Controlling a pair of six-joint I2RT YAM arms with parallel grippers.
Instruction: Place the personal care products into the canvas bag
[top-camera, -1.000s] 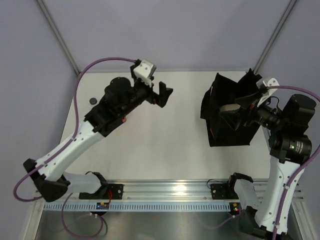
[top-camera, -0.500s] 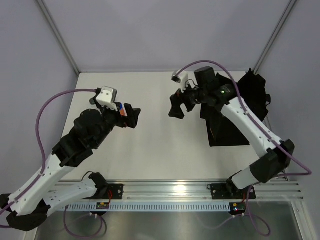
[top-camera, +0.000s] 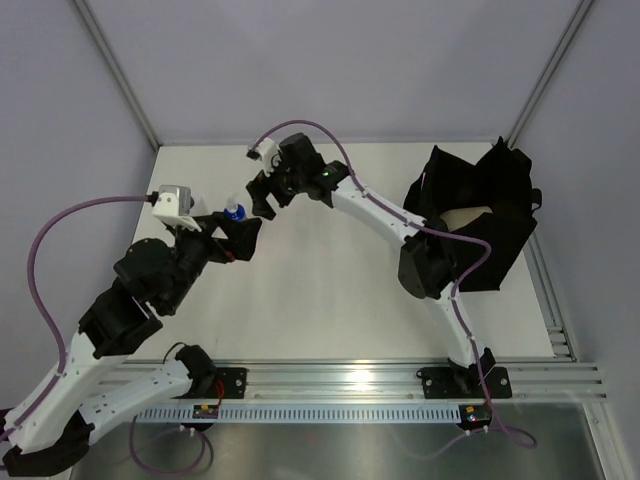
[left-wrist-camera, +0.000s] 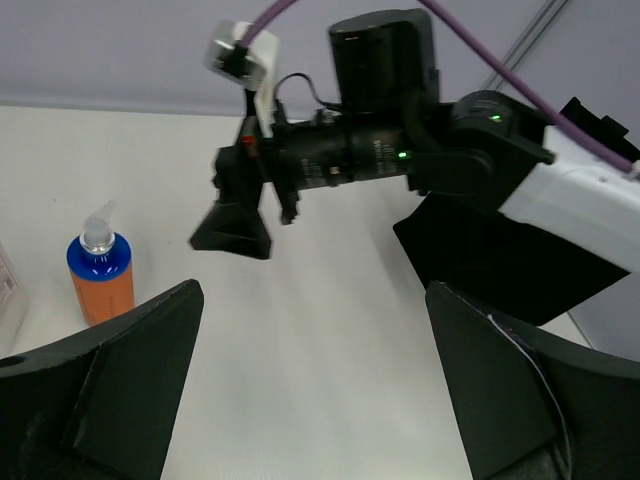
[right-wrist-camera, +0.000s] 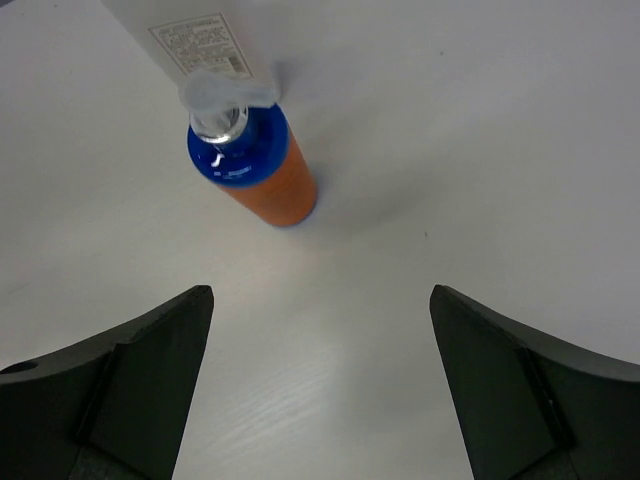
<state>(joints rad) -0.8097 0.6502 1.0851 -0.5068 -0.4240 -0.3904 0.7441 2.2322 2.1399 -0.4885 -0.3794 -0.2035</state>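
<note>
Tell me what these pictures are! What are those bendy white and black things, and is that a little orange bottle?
Those are two robot arms bolted to a white table. One picture looks down from above. The other two come from small cameras on each arm's wrist, so the dark shapes at the bottom are that arm's own fingers. Yes, an orange bottle with a blue cap stands on the table, next to a pale container whose label corner shows in the right wrist picture. The right hand is moving toward the bottle, open. The left hand is open too. Neither holds anything. The black bag on the right is where the bottles go.
</note>
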